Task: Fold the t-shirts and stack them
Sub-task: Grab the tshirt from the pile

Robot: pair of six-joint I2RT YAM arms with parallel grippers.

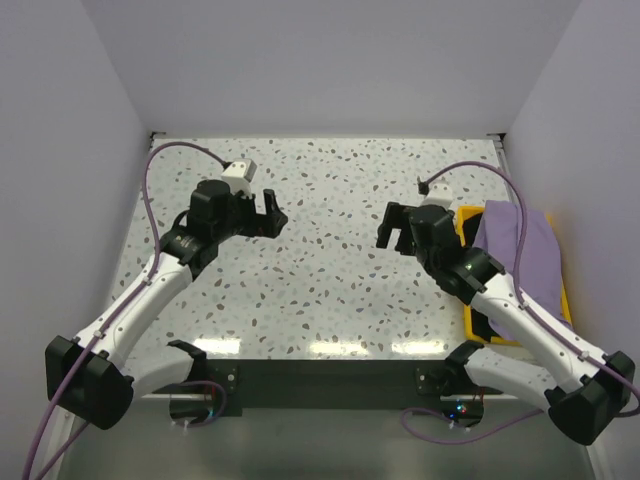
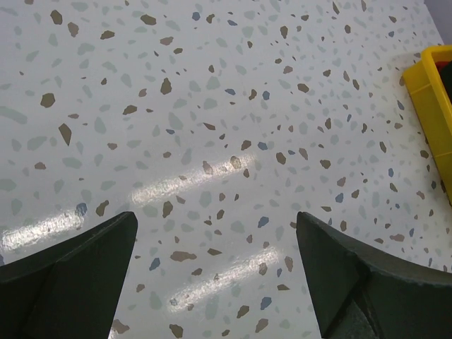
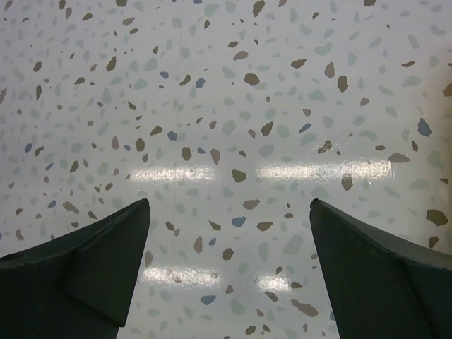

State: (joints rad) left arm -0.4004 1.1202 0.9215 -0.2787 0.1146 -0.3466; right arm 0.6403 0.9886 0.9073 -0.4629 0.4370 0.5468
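— Where is the lavender tee lying?
— It is draping over the bin at far right, awaiting pickup.
— And the arms?
— The left gripper and right gripper are hovering over the table, jaws spread wide and empty, seemingly readying to reach.

Left end effector, right end effector, both agape

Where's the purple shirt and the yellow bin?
purple shirt (image 1: 540, 245): top view, middle of the cloth.
yellow bin (image 2: 432, 106): left wrist view, on its side wall.
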